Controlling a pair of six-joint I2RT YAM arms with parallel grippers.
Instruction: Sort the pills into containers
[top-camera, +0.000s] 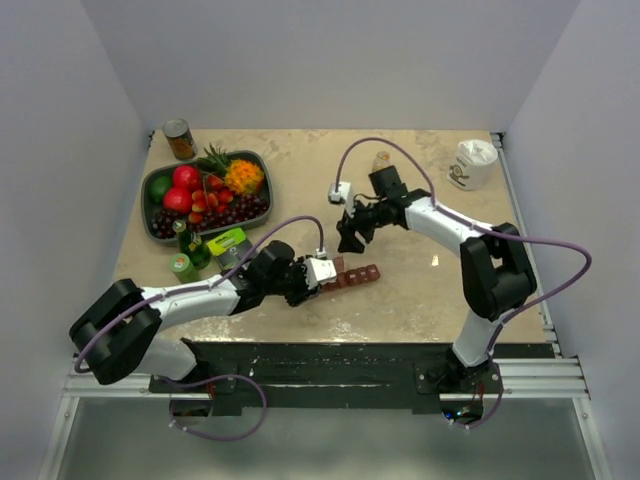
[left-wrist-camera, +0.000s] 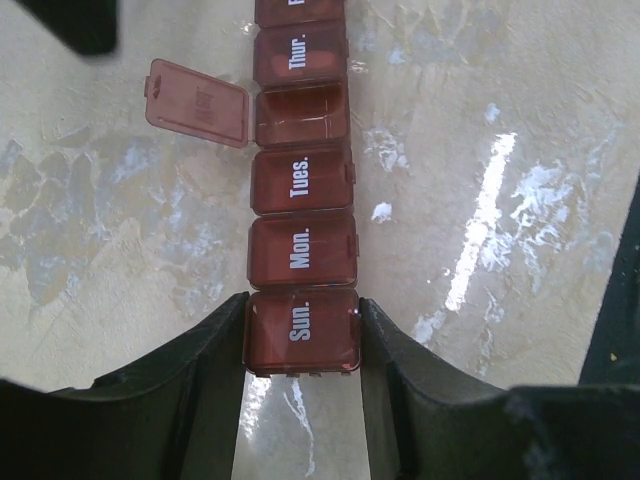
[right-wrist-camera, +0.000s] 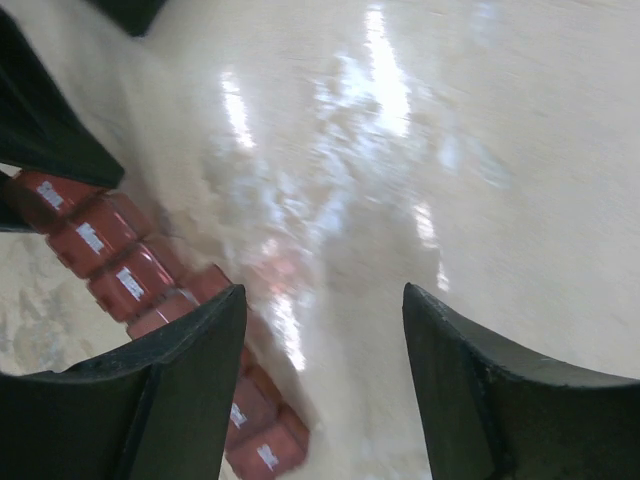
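Long narrow dark red plastic pill strip (top-camera: 360, 274) lies on the beige marbled tabletop (top-camera: 420, 290), close to the near edge and angled slightly, its right end farther from the edge. The left gripper (top-camera: 330, 282) is clamped on the strip's left end. In the left wrist view the left gripper (left-wrist-camera: 302, 330) has both black fingers (left-wrist-camera: 190, 370) pressed flat against the sides of the "Sun." compartment, so the jaws are closed on the strip (left-wrist-camera: 300, 250). Mon., Tues. and Thur. lids are down. The compartment between Tues. and Thur. is open, with its lid (left-wrist-camera: 200, 103) flipped out flat to the left.

The right gripper (top-camera: 350, 240) hangs just beyond the strip's middle, not touching it. The right wrist view is blurred. It shows the right gripper (right-wrist-camera: 320, 330) with its fingers (right-wrist-camera: 180, 390) well apart and only bare table between them. The strip (right-wrist-camera: 120, 270) runs along the lower left, partly behind the left finger.

A small clear bottle (top-camera: 381, 160) stands at the far side behind the right arm. Its contents look pale orange, but single pills cannot be told.

To the left it is crowded: a dark oval bowl of fruit (top-camera: 160, 225), a group of green bottles and packs (top-camera: 190, 255) just beside the left arm, and a brown-labelled tin can (top-camera: 179, 138) at the far left corner. A white cup (top-camera: 472, 163) sits at the far right corner. Bare tabletop stretches from the strip's right end to the right edge.
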